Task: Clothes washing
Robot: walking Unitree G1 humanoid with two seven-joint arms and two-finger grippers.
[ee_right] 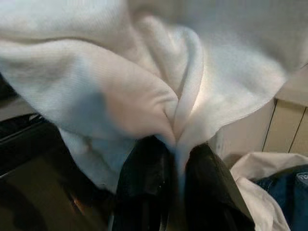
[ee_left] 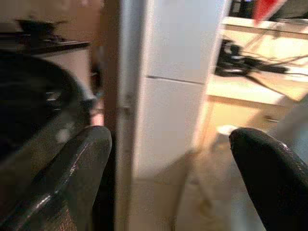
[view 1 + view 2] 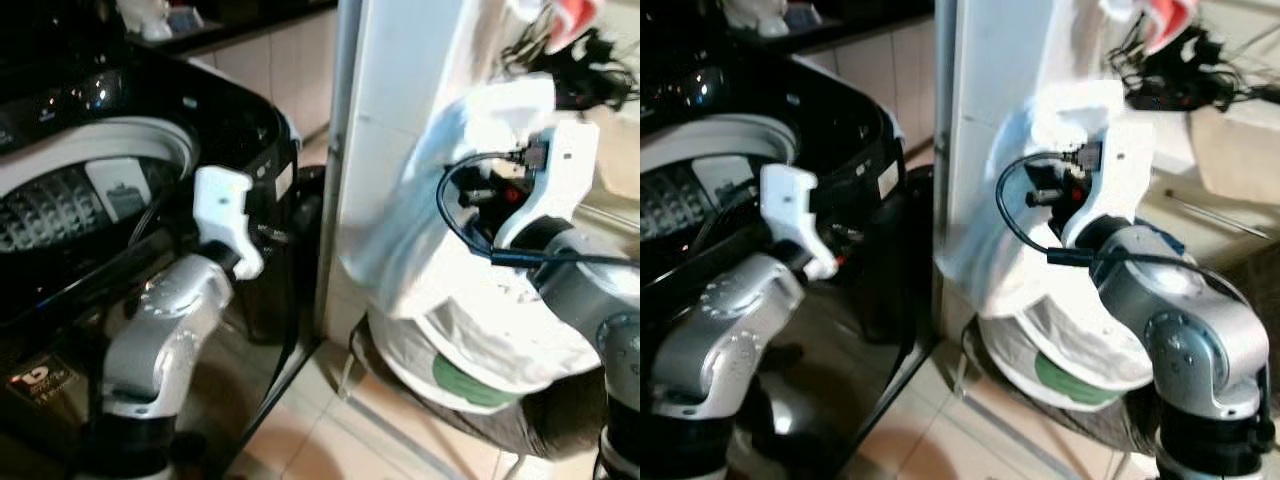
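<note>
White shirt [image 1: 144, 72] is hanging pinched in the right tool [image 1: 175, 159], beside the washing machine [image 3: 90, 170]. Left tool [image 2: 168, 183] is gaping wide, empty. Risk: trailing cloth snagging the white pillar [image 3: 400, 90].

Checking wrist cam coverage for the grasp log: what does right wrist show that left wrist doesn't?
Right wrist: the right gripper pinched shut on a white garment, with blue denim below it.

Left wrist: the left gripper open and empty, a white pillar ahead, and a shelf with cables.

Both: the dark body of the washing machine at one side, and pale cabinet surfaces in the background.
</note>
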